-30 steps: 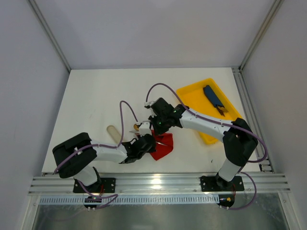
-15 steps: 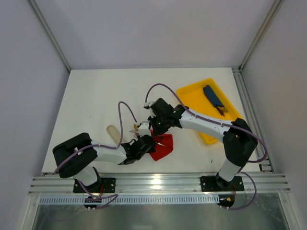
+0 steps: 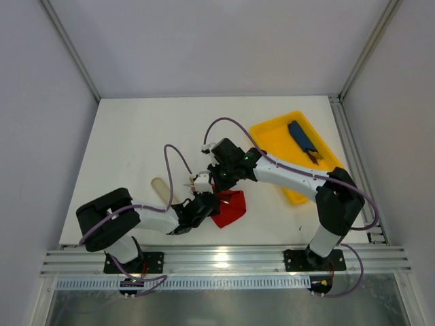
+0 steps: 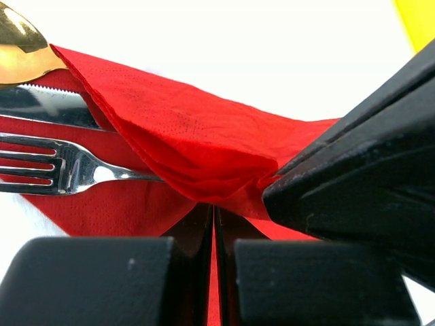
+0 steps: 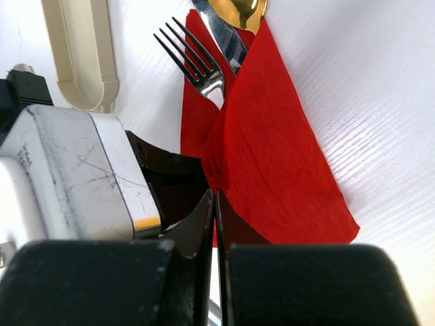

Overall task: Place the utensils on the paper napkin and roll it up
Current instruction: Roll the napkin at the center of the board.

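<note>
The red paper napkin [image 3: 230,208] lies near the table's front, one flap folded over the utensils. In the left wrist view the napkin [image 4: 190,139] covers the handles of the fork [image 4: 68,170], a knife [image 4: 47,109] and the gold spoon [image 4: 20,44]. My left gripper [image 4: 215,212] is shut on the napkin's fold. My right gripper [image 5: 215,195] is also shut on the napkin [image 5: 272,149], right beside the left one. The fork [image 5: 197,68] and spoon [image 5: 238,10] stick out at the far end. From above, the left gripper [image 3: 208,202] and right gripper [image 3: 220,179] meet over the napkin.
A yellow tray [image 3: 272,139] at the right holds a dark-blue oblong item [image 3: 302,138]. A beige sleeve [image 3: 161,189] lies left of the napkin and shows in the right wrist view [image 5: 81,54]. The table's front edge is close in front of the napkin.
The right gripper has shifted slightly to the left and away with the napkin's fold; the left gripper keeps its hold and has barely moved.
</note>
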`<move>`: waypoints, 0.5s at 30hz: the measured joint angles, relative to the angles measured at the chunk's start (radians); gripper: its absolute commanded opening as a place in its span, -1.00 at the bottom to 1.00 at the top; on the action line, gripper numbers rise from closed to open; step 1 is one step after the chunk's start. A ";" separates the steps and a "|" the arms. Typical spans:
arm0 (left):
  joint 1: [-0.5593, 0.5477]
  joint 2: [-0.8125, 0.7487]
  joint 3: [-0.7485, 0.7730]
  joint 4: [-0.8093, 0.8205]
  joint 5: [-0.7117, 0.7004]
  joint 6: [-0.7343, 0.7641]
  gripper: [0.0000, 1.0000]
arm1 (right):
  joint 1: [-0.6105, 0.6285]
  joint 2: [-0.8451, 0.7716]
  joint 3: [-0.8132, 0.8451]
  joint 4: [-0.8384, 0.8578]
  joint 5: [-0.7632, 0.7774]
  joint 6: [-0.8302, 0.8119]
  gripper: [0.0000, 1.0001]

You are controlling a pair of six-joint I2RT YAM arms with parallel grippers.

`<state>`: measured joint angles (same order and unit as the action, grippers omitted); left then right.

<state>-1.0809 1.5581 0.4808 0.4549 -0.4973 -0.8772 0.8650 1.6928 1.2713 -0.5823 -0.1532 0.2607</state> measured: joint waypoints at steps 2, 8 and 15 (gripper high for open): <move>0.000 0.014 -0.003 0.023 -0.006 0.002 -1.00 | 0.000 0.003 0.000 0.000 0.000 0.000 -0.93; 0.000 0.047 -0.002 0.064 -0.026 0.013 -1.00 | 0.000 0.009 0.001 -0.006 0.000 0.000 -0.93; 0.000 0.045 -0.005 0.068 -0.027 0.017 -1.00 | 0.000 0.011 0.007 -0.015 0.000 0.000 -0.92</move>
<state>-1.0805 1.6032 0.4759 0.5232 -0.5240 -0.8600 0.8650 1.7035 1.2785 -0.5976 -0.1532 0.2604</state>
